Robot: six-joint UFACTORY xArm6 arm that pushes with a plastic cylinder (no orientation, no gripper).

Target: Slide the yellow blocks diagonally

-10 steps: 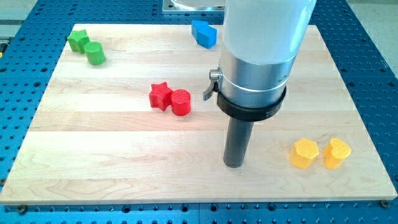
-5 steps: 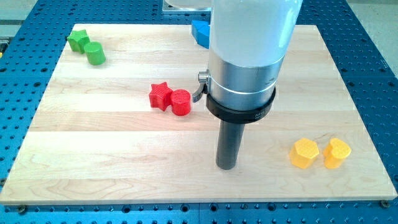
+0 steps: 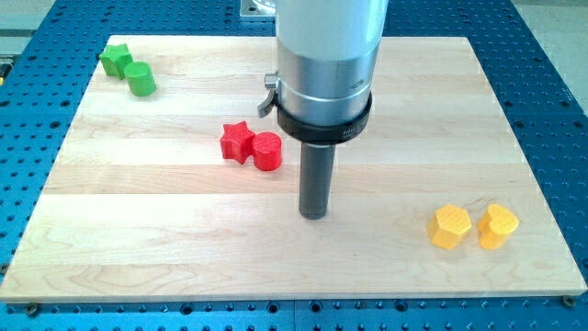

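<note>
The rod's tip (image 3: 314,215), bare and touching nothing, stands mid-board, with the yellow hexagonal block (image 3: 450,226) and the yellow heart-shaped block (image 3: 497,226) close together at its four o'clock.

Yellow hexagon block (image 3: 450,226) beside yellow heart block (image 3: 497,226), bottom right.

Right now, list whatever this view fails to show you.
- Camera view: the board strip at the view's top centre is hidden behind my arm, so any block there cannot be seen.
- My arm's upper part is cut off by the top edge.
- Right yellow block: exact shape unclear.
</note>
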